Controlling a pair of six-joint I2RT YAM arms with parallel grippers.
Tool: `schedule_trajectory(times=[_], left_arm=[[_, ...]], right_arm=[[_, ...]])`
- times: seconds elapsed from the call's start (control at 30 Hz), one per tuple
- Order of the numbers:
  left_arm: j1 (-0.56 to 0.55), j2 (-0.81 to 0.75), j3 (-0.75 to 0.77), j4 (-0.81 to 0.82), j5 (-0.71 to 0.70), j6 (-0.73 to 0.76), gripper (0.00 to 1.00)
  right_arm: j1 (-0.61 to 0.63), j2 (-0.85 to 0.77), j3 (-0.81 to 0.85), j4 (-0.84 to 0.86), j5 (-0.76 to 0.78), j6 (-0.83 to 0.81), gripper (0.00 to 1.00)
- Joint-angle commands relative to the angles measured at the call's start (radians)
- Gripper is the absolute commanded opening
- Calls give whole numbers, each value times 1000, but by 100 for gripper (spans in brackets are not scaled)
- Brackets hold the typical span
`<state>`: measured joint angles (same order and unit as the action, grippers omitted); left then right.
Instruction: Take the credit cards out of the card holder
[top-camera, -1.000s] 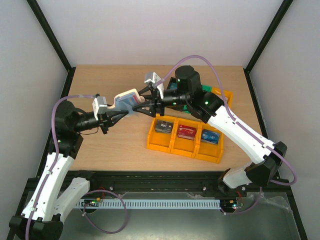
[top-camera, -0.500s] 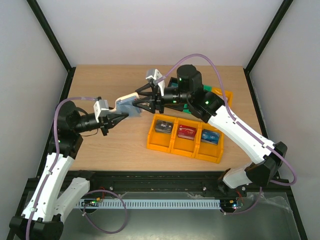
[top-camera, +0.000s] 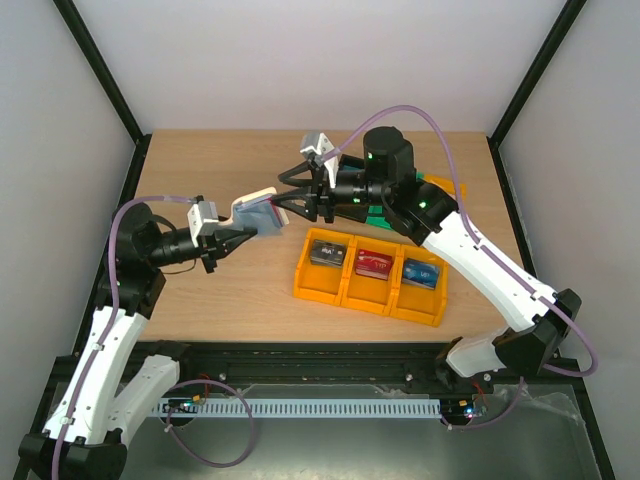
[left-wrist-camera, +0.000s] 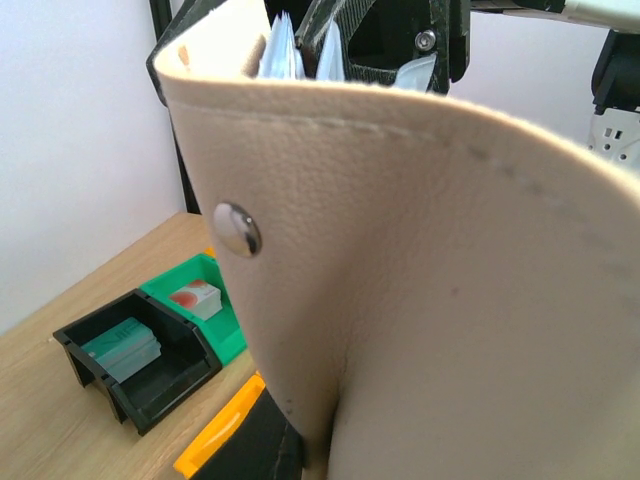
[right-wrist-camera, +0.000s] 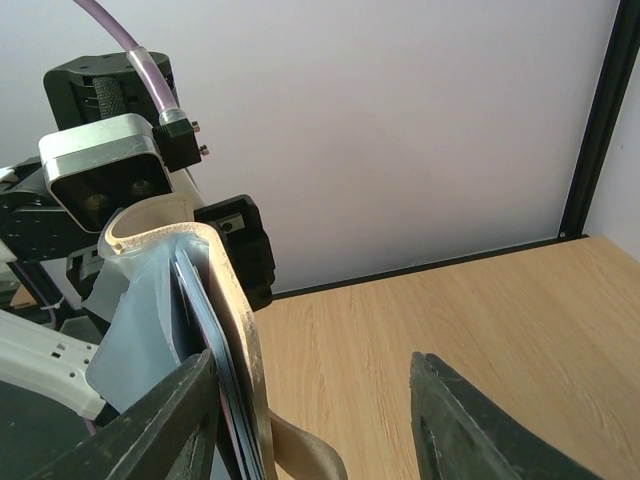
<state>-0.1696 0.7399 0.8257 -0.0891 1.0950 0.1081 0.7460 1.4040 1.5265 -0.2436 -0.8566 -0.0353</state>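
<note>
Well, the left arm's fingers (top-camera: 235, 236) are clamped on the lower edge of the card holder (top-camera: 256, 208). They hold it up off the table (top-camera: 230, 300), left of centre, with its beige outside turned toward that arm and its blue-grey inside facing right. From the left wrist the beige cover fills most of the view. A round metal snap (left-wrist-camera: 237, 228) sits on it, and the thin pale edges of the plastic sleeves (left-wrist-camera: 281, 50) show above its top edge.

The right arm's fingers (top-camera: 290, 199) are about half open and grip nothing, just beside the holder's open side. In the right wrist view the holder stands close against one finger, and I can't tell whether they touch.

To the near right of the holder sits a yellow three-compartment bin (top-camera: 345, 290). Its left compartment holds dark grey cards (top-camera: 327, 250), the middle one red cards (top-camera: 373, 262) and the right one blue cards (top-camera: 421, 271). Farther back, partly hidden under the right arm, a green bin (left-wrist-camera: 225, 325) holds a red-and-white card (left-wrist-camera: 195, 297). Beside it a black bin (left-wrist-camera: 150, 390) holds a stack of teal cards (left-wrist-camera: 122, 345).
</note>
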Motion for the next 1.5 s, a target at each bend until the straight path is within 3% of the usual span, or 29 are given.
schedule_trajectory(times=[0.0, 0.4, 0.6, 0.63, 0.67, 0.7, 0.77, 0.8, 0.97, 1.03, 1.1, 1.37, 1.47], left_arm=[[-2, -9, 32, 23, 41, 22, 2], [-1, -6, 32, 29, 33, 13, 2], [-1, -10, 20, 46, 1, -20, 3], [-1, -10, 13, 62, -37, -46, 14], [-1, -11, 5, 86, -77, -75, 38], [-2, -13, -1, 101, -120, -102, 58], [-1, -14, -11, 113, -207, -126, 89], [0, -15, -15, 116, -252, -131, 97], [18, -18, -52, 127, -532, -180, 99], [31, -14, -61, 123, -582, -177, 99], [34, -13, -68, 115, -595, -178, 99], [33, -6, -95, 138, -519, -234, 99], [31, 6, -104, 157, -516, -263, 99]], right_arm=[[-4, -9, -7, 18, 4, 21, 50], [52, 42, -11, 3, 14, 17, 54], [52, 44, -1, 6, -12, 29, 15], [52, 45, 7, -1, 0, 33, 5], [53, 48, 14, -8, 29, 40, 2], [51, 49, 21, -16, 75, 49, 2], [50, 55, 40, -43, 206, 68, 2], [50, 60, 49, -65, 287, 75, 2], [67, 148, 187, -257, 821, 105, 2], [90, 214, 274, -372, 1038, 112, 2], [110, 282, 364, -490, 1149, 114, 2], [188, 425, 592, -638, 1212, 126, 2], [205, 477, 666, -679, 1135, 128, 2]])
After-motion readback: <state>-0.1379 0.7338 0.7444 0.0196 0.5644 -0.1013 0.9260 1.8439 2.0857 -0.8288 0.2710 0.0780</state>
